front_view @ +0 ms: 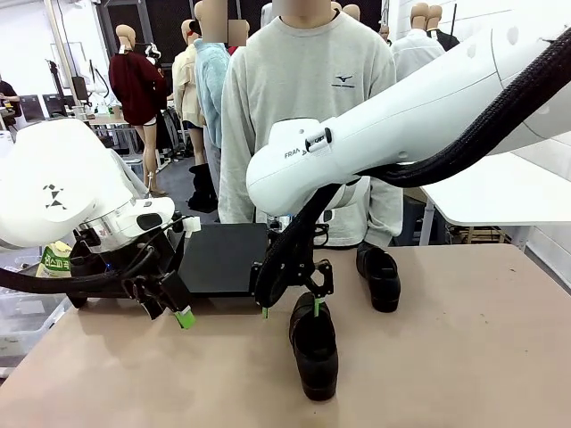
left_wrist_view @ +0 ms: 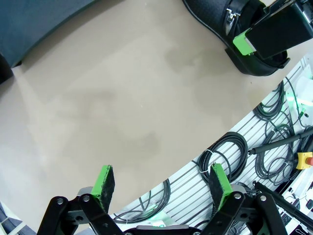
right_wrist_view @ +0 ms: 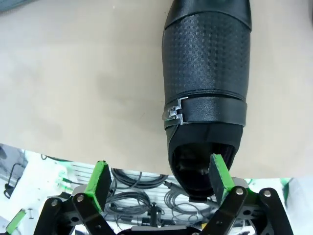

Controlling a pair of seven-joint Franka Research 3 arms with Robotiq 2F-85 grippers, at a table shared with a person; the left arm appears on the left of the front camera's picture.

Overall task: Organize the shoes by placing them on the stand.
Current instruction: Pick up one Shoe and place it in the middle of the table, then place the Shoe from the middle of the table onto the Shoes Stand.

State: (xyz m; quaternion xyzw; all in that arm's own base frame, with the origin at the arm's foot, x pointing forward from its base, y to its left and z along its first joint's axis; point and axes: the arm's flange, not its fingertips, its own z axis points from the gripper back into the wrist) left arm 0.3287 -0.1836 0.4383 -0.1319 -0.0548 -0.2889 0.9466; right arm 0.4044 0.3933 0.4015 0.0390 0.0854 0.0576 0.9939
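We see stand [front_view: 223, 259] bare where visible, just behind right claw [front_view: 291, 312]. Right claw released, shoe [front_view: 314, 352] under it on bench [front_view: 446, 374]; second shoe [front_view: 379, 278] beyond. Left claw [front_view: 168, 312] released, empty. We judge both shoes left to place.

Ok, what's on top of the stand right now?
The visible part of the stand carries no shoe; the near shoe and the far shoe sit on the table. The left arm covers the stand's left part, so that's unknown.
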